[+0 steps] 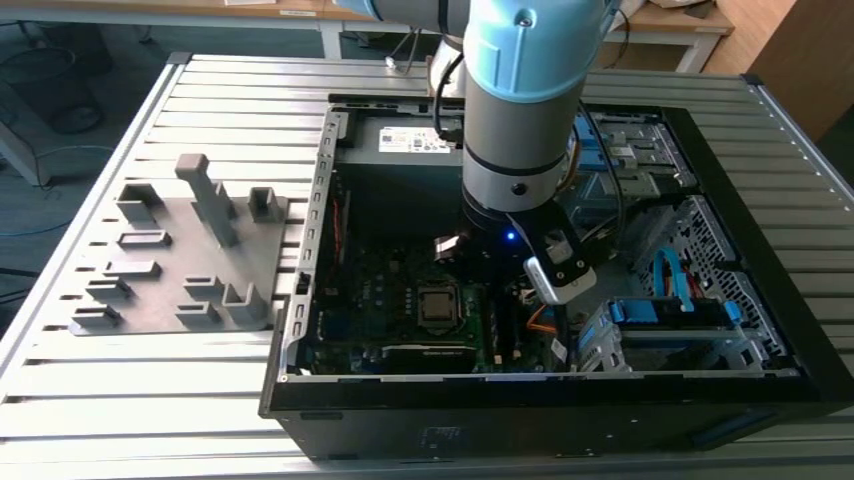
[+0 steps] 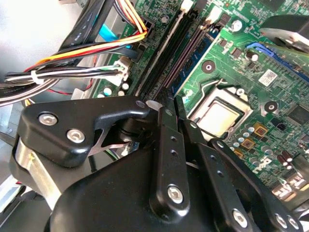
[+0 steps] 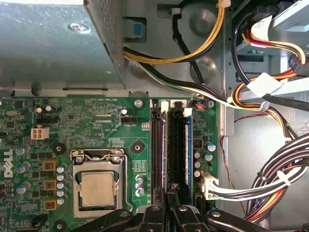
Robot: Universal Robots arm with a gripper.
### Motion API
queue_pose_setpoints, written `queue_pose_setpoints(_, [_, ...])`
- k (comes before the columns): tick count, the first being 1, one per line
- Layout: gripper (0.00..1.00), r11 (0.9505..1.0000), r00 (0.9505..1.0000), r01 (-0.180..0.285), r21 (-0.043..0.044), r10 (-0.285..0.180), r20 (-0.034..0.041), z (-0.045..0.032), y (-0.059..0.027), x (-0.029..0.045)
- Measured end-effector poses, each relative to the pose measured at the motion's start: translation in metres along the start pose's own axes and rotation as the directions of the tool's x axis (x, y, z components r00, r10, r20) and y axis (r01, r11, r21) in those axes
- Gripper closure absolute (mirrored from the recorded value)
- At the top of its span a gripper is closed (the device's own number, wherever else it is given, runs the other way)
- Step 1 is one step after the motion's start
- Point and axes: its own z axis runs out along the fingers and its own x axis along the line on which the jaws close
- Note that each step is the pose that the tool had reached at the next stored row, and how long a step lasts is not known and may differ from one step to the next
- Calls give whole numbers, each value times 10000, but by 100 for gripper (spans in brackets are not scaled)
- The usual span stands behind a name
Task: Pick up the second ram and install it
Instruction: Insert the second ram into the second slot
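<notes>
The second ram [image 3: 176,150] is, as best I can judge from this steep angle, the dark strip lying along the memory slots [image 3: 157,145]. My gripper [image 2: 173,104] is clenched narrowly on its near end. I am in the installing step, low inside the computer case [image 1: 534,400]. Seating it calls for the board to stay square to the slot between the white latches [image 3: 164,107], pressed evenly, clear of the orange and white cables [image 3: 270,188] beside it. From the exterior view's left, the grey fixture [image 1: 174,290] stands bare on the slatted metal table [image 1: 120,400]. Then comes the green motherboard [image 1: 387,290] with its CPU socket [image 1: 438,305], then the drive bays [image 1: 667,320]. Wooden desks [image 1: 267,10] stand behind.
</notes>
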Motion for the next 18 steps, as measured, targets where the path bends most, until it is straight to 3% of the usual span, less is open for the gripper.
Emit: queue_pose_setpoints(18, [87,9995,9995,326,-26,-326,-1,1,1,-21])
